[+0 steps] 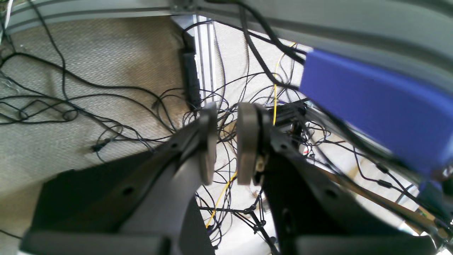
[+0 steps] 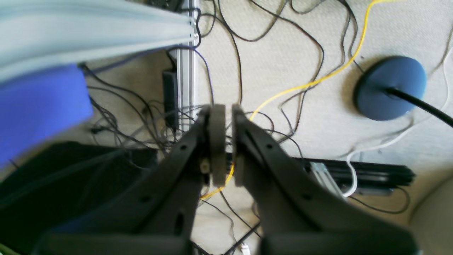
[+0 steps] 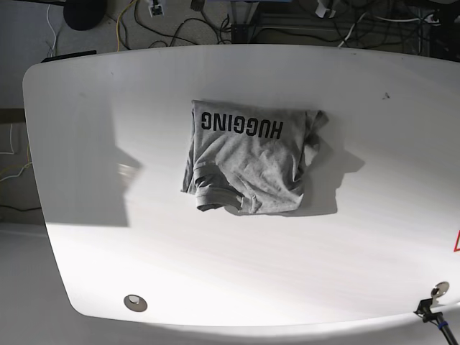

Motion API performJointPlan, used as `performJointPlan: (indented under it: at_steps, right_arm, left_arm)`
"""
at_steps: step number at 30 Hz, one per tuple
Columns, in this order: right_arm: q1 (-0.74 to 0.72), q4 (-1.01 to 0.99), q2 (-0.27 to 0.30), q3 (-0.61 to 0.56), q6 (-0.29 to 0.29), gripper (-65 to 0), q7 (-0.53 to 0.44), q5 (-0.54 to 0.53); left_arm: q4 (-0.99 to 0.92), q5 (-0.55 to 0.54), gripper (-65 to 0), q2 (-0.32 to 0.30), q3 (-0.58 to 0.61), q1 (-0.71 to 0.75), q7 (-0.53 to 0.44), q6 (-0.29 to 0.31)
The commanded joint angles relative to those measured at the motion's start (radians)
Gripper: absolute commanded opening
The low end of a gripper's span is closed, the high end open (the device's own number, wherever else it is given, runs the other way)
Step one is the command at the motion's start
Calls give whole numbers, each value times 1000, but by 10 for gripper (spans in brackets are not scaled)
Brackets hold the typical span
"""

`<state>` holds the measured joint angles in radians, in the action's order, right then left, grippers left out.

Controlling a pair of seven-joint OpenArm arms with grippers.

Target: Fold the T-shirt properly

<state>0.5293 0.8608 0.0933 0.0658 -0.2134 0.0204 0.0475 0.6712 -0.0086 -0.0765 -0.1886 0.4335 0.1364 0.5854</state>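
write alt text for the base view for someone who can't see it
A grey T-shirt, folded into a rough rectangle, lies near the middle of a white table, seen from above. Black lettering reading HUGGING appears upside down along its far edge. Neither arm is in view; cables trail on the floor beyond the table.

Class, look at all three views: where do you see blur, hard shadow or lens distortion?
Base view: hard sunlight casts sharp shadows on the table right of the T-shirt. Left wrist view: the blue block is smeared and straight rails bow. Right wrist view: the near blue shape and gripper fingers are soft.
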Motion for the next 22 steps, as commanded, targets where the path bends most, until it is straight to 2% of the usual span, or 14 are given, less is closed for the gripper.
performJointPlan:
  at_steps: [1,4,7,13,22]
  right_arm:
    - [-8,-33,3,1,-8,-621,-3,2]
    - [-80,-139,3,1,-8,-621,-3,2]
    - [-154,-245,1,1,-8,-621,-4,4]
    - [-255,-381,0,1,-4,-620,-4,4]
    - [-331,-483,-22,1,-2,-620,-4,4]
  left_arm:
    - [-38,-4,-567,-12,7,-14,-4,-21]
    - [-175,-4,-567,-13,33,-107,-4,-110]
    - [-290,-4,-567,-13,39,-180,-4,-155]
    - [-384,-4,-567,-10,39,-258,-4,-292]
    - [-437,-4,-567,-7,41,-307,-1,-368]
